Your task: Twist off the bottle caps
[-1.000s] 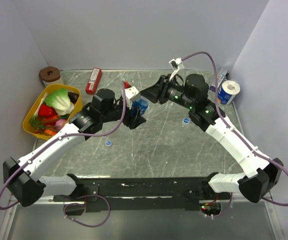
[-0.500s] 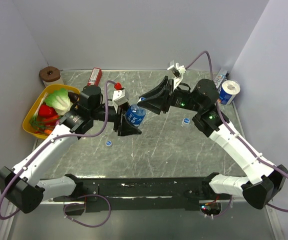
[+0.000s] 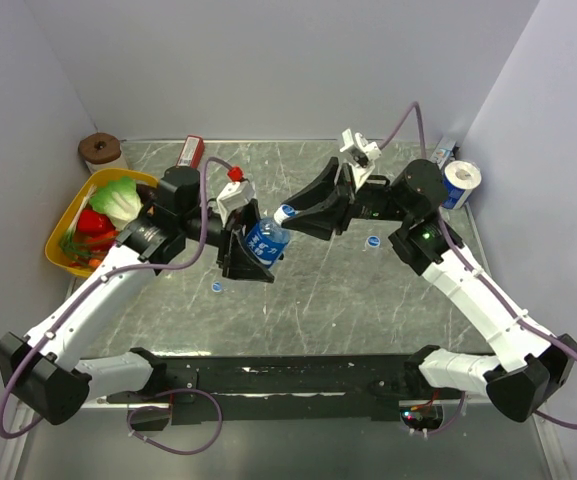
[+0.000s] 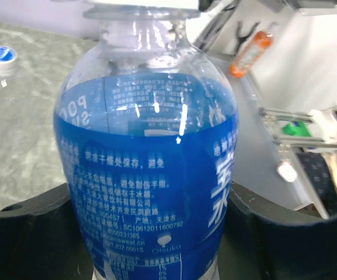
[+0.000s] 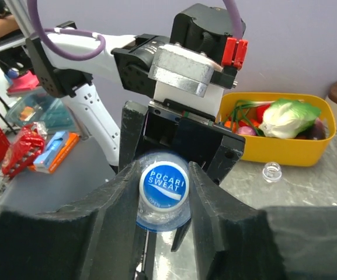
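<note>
A clear bottle with a blue label [image 3: 265, 243] is held tilted above the table by my left gripper [image 3: 246, 256], which is shut on its body. In the left wrist view the bottle [image 4: 150, 169] fills the frame between the black fingers [image 4: 22, 233]. Its blue and white cap [image 3: 286, 213] points at my right gripper [image 3: 294, 214]. In the right wrist view the cap [image 5: 163, 182] sits between the two fingers [image 5: 107, 210], which are opening around it. Two loose caps lie on the table [image 3: 216, 287] [image 3: 373, 241]. An open clear bottle mouth [image 5: 271, 171] shows near the basket.
A yellow basket [image 3: 73, 225] of toy vegetables stands at the left. A red box [image 3: 189, 152] and a brown roll [image 3: 98, 150] lie at the back left. A toilet roll [image 3: 461, 183] stands at the back right.
My left gripper has lifted the bottle, pulled it nearer and tilted its cap to the right. My right gripper has followed and is opening around the cap.
</note>
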### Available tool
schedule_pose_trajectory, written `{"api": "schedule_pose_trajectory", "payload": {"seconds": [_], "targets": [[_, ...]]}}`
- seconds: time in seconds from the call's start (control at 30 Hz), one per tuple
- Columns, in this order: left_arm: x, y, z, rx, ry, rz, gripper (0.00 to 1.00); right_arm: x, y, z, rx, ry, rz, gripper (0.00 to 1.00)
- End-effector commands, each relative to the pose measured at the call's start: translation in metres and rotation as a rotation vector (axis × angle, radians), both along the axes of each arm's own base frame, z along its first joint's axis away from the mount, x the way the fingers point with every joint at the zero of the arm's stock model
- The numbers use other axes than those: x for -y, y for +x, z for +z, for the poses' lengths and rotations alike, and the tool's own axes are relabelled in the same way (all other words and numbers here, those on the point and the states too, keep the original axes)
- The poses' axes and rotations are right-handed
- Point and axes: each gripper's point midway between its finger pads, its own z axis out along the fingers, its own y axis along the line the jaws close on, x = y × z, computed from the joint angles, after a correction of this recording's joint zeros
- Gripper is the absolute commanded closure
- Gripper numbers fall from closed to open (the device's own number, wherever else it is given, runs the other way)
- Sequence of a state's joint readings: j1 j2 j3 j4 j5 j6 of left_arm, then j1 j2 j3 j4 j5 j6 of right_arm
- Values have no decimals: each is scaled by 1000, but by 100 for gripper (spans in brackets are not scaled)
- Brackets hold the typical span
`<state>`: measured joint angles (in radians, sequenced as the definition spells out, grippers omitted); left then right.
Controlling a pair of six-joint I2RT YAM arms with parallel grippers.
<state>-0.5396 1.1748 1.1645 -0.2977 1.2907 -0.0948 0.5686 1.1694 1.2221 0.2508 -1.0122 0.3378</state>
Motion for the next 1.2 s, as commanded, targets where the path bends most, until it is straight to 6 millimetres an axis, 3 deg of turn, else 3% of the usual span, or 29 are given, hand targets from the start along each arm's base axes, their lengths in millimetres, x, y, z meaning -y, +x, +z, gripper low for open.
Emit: {"api": "schedule_pose_trajectory", "payload": {"seconds": [0.0,0.03,0.1,0.13,0.17,0.2,0.3,0.4,0.53,0.6,0.63,0.73,0.87,1.0,1.17], "targets": [[-22,-45,53,210,-170,-204,59,17,30,-23,1,-50,-133,44],[-20,-40,50,201,-158,-169,59,18,31,-23,-2,-52,-140,36],[-10,-9,43,270,-119,-25,59,22,27,-21,-7,-50,-148,29],[-10,0,33,236,-64,33,58,24,27,-21,-13,-48,-155,18],[-6,27,26,259,-2,176,59,26,25,-17,-11,-37,-173,5],[-3,41,16,254,43,236,59,28,26,-16,-33,-32,-187,1],[0,87,-10,263,184,472,60,30,32,-7,-110,-18,-243,0],[1,110,-30,273,289,610,61,30,37,8,-172,17,-264,0],[3,120,-32,260,302,690,62,37,49,15,-260,71,-366,1],[5,122,-25,258,266,717,62,38,60,15,-299,64,-425,9],[4,123,-25,259,261,730,62,40,73,2,-354,31,-497,10],[3,123,-22,264,246,746,62,43,88,-10,-378,-12,-587,13],[4,125,-26,261,265,755,62,42,94,-10,-384,7,-595,16],[10,124,-31,257,285,748,62,39,103,-14,-410,0,-624,27],[13,123,-37,256,302,747,62,30,109,-21,-433,-20,-622,28]]}}
